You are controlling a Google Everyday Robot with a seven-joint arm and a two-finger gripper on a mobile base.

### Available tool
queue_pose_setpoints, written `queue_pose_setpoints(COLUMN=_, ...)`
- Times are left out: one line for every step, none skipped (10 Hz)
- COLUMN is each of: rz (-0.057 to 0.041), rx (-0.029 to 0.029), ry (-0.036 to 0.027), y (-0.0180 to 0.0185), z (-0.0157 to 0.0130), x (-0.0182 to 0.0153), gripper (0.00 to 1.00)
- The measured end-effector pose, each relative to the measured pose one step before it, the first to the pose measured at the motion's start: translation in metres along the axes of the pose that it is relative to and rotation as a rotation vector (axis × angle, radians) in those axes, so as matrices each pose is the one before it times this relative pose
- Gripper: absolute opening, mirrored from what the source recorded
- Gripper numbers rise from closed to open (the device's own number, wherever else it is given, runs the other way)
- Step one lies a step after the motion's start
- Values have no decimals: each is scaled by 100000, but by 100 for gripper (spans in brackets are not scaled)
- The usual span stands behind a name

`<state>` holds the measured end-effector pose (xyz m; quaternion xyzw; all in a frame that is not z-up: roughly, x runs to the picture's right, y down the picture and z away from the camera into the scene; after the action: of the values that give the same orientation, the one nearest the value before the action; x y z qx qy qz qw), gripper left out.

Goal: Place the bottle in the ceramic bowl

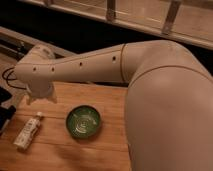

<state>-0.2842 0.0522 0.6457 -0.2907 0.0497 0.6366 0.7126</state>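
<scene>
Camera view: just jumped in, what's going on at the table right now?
The robot's arm reaches over the wooden table. Its gripper hangs above the far left part of the table, with the jaws open and nothing in them. The bottle lies on its side near the left edge, nearer the camera than the gripper and not touched by it. The bowl sits empty mid-table, apart from the bottle. The bottle has not yet been picked up.
</scene>
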Motion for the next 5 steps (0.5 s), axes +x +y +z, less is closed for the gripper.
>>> queue_pose_setpoints(rz=200, rx=328, ry=-413, y=-300, z=-38, x=-173, gripper=65)
queue_pose_setpoints(rz=50, rx=-146, ry=377, y=106, z=41, x=138, gripper=65)
queue_pose_setpoints(rz=248, rx=-217, ry=382, y=20, z=134, x=43, gripper=65)
queue_pose_setpoints(rz=-210, rx=-400, ry=807, y=77, z=634, x=-140, gripper=65)
queue_pose_setpoints(rz=-889, rx=-2032, ry=1816, y=911, z=974, x=-45, gripper=65)
